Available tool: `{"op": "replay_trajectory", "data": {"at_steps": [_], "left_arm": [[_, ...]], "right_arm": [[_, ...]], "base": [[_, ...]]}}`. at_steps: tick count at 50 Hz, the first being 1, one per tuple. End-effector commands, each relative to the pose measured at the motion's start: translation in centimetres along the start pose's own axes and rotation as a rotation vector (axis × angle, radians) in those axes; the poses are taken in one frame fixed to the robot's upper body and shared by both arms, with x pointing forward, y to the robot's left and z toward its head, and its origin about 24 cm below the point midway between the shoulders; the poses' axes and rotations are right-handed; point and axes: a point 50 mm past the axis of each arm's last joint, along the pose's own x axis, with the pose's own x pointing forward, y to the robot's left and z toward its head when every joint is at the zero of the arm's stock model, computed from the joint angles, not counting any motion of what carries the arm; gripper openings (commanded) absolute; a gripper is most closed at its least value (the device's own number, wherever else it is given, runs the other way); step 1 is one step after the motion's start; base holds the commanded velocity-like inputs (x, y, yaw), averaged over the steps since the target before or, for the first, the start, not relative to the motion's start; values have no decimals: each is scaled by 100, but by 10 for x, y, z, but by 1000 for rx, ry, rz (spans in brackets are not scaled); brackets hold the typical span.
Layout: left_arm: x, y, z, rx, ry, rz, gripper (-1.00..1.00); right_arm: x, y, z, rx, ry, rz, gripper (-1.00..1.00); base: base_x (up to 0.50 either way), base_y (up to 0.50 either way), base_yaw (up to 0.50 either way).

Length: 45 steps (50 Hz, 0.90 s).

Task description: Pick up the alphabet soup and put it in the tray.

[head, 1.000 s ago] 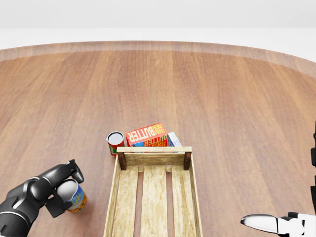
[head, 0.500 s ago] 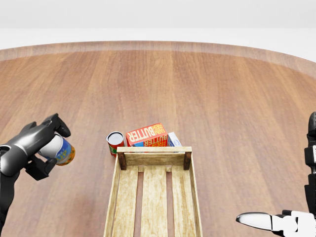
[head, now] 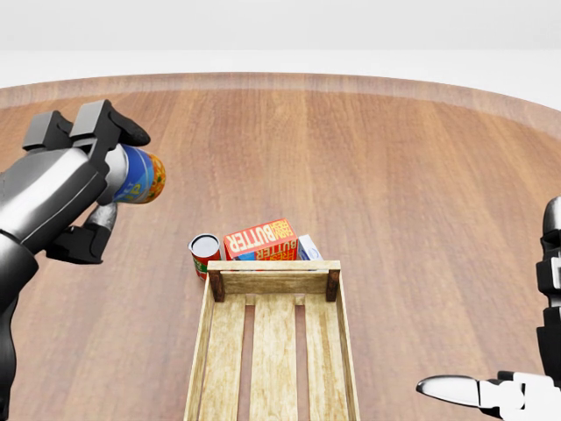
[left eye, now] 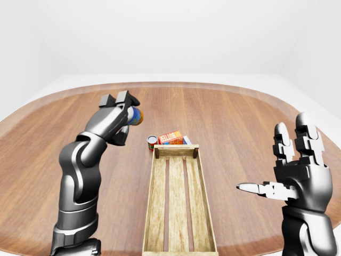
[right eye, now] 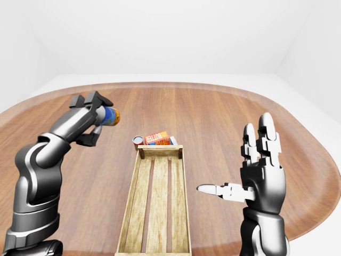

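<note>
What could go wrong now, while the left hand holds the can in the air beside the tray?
The alphabet soup lies tilted in the left hand, high above the table and left of the tray. If the grip loosens, it may fall and roll away. On the way across it could hit the small can or the butter box standing at the tray's top end.

Head view: steep downward look, close on desk (head: 368,175), tray (head: 273,351) at bottom centre. Left-eye and right-eye views: set higher and wider, facing same way, taking in both arms, far wall. All three share tray and desk.
</note>
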Motion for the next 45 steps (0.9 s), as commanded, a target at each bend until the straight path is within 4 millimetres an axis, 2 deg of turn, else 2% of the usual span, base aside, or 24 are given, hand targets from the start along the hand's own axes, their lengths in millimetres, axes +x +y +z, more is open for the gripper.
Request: {"op": "replay_trajectory", "data": {"at_steps": [1, 4, 9, 15, 27, 31, 38, 45], "left_arm": [[-8, 13, 43, 52, -128, 109, -100], [-5, 12, 50, 51, -140, 115, -100], [-2, -12, 53, 43, -118, 41, -100], [1, -29, 60, 54, -146, -18, -100], [12, -58, 67, 103, -161, -128, -100], [13, -73, 73, 128, -169, -184, -100], [15, -90, 83, 157, -190, -238, -100], [14, -106, 86, 169, -192, -297, -100]], "right_arm": [[-1, -1, 3, 0, -9, -2, 100], [-1, -2, 3, 1, -10, -5, 100], [-1, -2, 3, 1, -11, -5, 100], [-2, -2, 4, 1, -12, -6, 100], [-2, -3, 5, 0, -18, -10, 100], [-1, -4, 5, 1, -19, -14, 100], [-1, -4, 4, 2, -18, -12, 100], [-1, -5, 3, 4, -15, -15, 100]], "base": [[0, 0, 0], [0, 0, 0], [0, 0, 0], [0, 0, 0], [0, 0, 0], [0, 0, 0], [0, 0, 0], [0, 0, 0]]}}
